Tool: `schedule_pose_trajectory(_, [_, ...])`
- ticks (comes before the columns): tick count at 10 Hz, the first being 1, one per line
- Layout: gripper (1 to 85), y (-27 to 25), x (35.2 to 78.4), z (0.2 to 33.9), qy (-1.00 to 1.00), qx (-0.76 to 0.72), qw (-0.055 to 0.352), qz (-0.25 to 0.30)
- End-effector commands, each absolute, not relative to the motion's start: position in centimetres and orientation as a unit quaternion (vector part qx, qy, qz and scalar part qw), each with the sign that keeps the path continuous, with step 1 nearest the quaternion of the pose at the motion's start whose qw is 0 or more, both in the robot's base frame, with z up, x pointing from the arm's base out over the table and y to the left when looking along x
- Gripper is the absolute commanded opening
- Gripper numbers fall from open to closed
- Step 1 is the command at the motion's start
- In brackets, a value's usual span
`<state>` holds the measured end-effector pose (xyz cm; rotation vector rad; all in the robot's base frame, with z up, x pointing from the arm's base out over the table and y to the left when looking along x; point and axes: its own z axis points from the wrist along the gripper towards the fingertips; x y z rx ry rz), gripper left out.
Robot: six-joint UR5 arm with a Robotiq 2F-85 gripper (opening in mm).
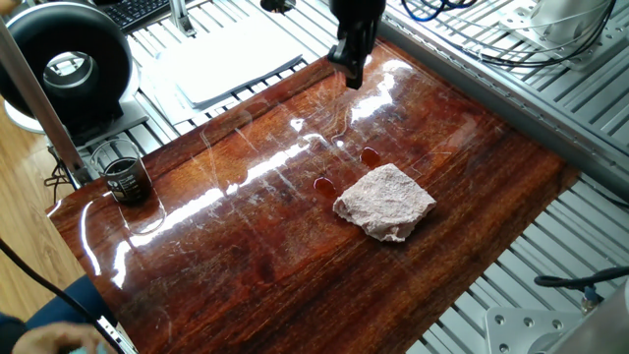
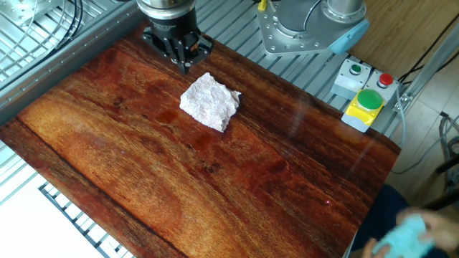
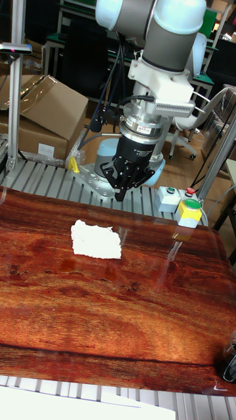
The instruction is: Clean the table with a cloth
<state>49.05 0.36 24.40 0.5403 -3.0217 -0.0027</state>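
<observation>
Basically, going left to right in one fixed view: a small dark glass cup (image 1: 126,179) is standing at the left corner of the glossy reddish-brown wooden table (image 1: 246,265), a white board (image 1: 231,59) is lying beyond the far edge, and the black two-finger gripper (image 1: 350,71) is hanging over the far edge, holding nothing, fingers looking pressed together. Two small wet spots (image 1: 323,183) are sitting just left of the pale pinkish-beige nubbly cloth (image 1: 385,202), which is lying flat near the table's middle, well apart from the gripper. Beyond the table in the tall fixed view, a yellow box with a green button (image 3: 189,211) is sitting.
</observation>
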Motion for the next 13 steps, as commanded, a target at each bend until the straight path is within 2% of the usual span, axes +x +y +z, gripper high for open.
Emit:
schedule_pose_trajectory(1, [1.0, 0.8, 49.2, 24.8, -0.984, 0.173, 0.031, -0.009])
schedule_pose_trajectory(4, [1.0, 0.4, 49.0, 24.8, -0.984, 0.174, 0.036, -0.003])
schedule_pose_trajectory(6, [1.0, 1.4, 49.6, 24.8, -0.984, 0.178, 0.020, -0.019])
schedule_pose_trajectory(8, [1.0, 1.2, 49.1, 25.2, -0.984, 0.174, 0.031, -0.019])
schedule_pose_trajectory(10, [1.0, 1.7, 50.8, 20.3, -0.983, 0.178, -0.020, -0.030])
schedule_pose_trajectory(11, [1.0, 2.1, 51.1, 19.3, -0.983, 0.177, -0.024, -0.037])
schedule_pose_trajectory(13, [1.0, 1.9, 51.3, 19.5, -0.983, 0.180, -0.025, -0.034])
